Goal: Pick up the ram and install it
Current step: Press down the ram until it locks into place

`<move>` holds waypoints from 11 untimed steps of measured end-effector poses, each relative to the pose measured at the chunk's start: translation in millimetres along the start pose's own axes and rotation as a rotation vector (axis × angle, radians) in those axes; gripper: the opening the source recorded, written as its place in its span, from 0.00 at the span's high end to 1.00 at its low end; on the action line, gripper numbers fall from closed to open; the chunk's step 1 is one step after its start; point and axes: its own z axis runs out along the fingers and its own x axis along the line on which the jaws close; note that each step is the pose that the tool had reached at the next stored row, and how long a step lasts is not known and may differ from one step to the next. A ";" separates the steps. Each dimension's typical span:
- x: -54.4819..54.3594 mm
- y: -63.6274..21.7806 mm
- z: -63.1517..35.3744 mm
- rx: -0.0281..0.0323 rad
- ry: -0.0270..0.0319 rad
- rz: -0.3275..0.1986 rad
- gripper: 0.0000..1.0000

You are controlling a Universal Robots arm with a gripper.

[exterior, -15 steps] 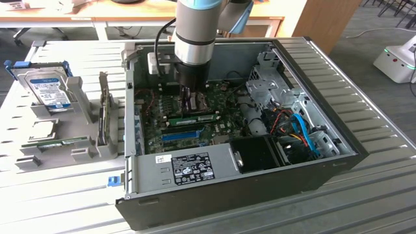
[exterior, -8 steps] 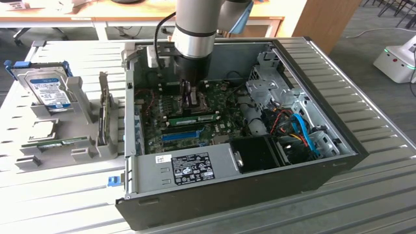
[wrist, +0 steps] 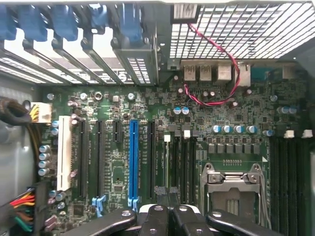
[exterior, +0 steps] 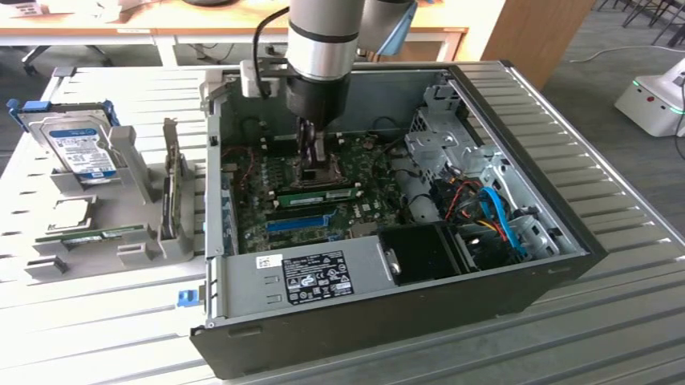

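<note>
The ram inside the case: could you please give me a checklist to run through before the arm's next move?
1. Gripper inside the open case, jaws shut: ok.
2. Ram standing on the motherboard just below the gripper: ok.
3. Ram fully seated in its slot: cannot tell.
4. Gripper touching the ram: cannot tell.
5. Red cable apart from the gripper: ok.

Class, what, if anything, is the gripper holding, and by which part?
It cannot be told: the shut gripper sits right above the ram standing on the motherboard, but whether it grips its top edge is unclear.
</note>
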 end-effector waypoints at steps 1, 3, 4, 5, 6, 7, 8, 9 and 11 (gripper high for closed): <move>0.1 0.1 -2.5 0.0000 0.0009 0.000 0.90; 0.2 0.4 -7.0 0.0000 0.0028 0.000 0.90; 0.3 0.5 -9.0 0.0000 0.0037 0.000 0.90; 0.3 0.6 -10.9 0.0000 0.0046 0.000 0.90; 0.4 0.7 -12.9 0.0001 0.0056 0.000 0.90; 0.5 0.8 -15.1 0.0001 0.0067 0.000 0.90; 0.5 0.9 -17.0 0.0001 0.0080 0.000 0.90; 0.6 1.1 -18.8 0.0001 0.0095 0.001 0.90; 0.6 1.2 -22.3 0.0002 0.0122 0.001 0.90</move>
